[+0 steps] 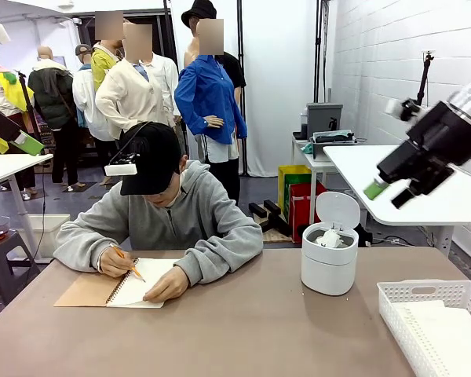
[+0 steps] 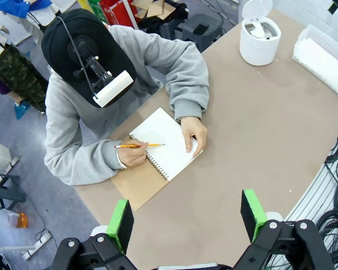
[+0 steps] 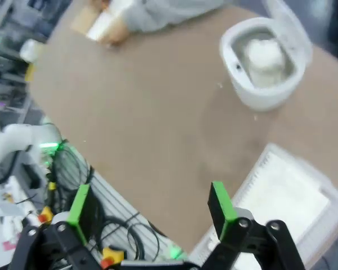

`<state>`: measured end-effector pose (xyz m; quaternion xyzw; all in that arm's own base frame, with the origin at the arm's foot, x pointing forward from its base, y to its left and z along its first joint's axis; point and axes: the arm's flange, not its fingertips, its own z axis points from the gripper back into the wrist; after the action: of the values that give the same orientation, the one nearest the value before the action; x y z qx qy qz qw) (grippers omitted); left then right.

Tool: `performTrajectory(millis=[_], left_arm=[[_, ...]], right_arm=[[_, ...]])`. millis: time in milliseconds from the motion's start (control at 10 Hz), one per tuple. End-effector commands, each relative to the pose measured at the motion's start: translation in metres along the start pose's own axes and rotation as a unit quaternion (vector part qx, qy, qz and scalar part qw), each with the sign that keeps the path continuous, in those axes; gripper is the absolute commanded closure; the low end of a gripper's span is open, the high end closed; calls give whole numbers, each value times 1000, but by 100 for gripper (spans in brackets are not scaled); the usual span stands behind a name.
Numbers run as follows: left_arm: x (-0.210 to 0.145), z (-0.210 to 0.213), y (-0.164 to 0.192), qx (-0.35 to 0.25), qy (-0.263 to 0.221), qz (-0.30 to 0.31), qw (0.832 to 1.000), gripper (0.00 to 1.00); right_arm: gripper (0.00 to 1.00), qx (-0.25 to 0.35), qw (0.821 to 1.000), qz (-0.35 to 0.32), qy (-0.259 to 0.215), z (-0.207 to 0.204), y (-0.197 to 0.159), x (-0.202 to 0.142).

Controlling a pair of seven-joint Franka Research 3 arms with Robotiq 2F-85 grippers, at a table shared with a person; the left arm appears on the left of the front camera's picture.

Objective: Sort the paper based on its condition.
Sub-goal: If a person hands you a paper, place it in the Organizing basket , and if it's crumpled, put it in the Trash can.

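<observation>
Sorting is judged to be partly done. A crumpled white paper wad point(image 1: 327, 238) lies inside the round white bin with a raised flip lid point(image 1: 328, 275), right of centre in the front view. Smooth white paper sheets point(image 1: 447, 334) lie flat in the white lattice plastic basket point(image 1: 424, 289) at the lower right corner. What is left is judged to depend on further sheets being supplied from the far side of the brown counter point(image 1: 243, 330).

At the left of the front view, a spiral-bound notebook with a brown card cover point(image 1: 137, 283) is being written in by a person in a grey hooded top point(image 1: 180, 212). A yellow pencil point(image 2: 139, 145) is held in one hand and the white page is pressed flat by the other.

The left tool point(image 2: 186, 202) is seen at the bottom of its wrist view, jaws wide apart with nothing between them, above the counter's near edge. The right tool point(image 1: 388, 192) is raised at the upper right of the front view, likewise spread and empty, high over the bin and basket.

The person's arms and head are placed over the notebook, so any reach there would be obstructed. Bin and basket are well apart from the notebook.
</observation>
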<state>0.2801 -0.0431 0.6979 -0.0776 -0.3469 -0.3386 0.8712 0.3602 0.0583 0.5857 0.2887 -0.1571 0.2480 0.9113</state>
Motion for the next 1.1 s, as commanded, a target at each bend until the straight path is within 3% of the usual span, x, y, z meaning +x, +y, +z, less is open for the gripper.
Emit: performTrajectory(millis=[0, 500, 1000], left_arm=[[-1, 0, 1, 0, -1, 1, 1000, 0], [-1, 0, 1, 0, -1, 1, 1000, 0], [-1, 0, 1, 0, -1, 1, 1000, 0]], right_arm=[[0, 30, 997, 74, 5, -16, 6, 33], [0, 28, 974, 220, -44, -28, 83, 111], [0, 8, 959, 274, -73, -30, 133, 151]])
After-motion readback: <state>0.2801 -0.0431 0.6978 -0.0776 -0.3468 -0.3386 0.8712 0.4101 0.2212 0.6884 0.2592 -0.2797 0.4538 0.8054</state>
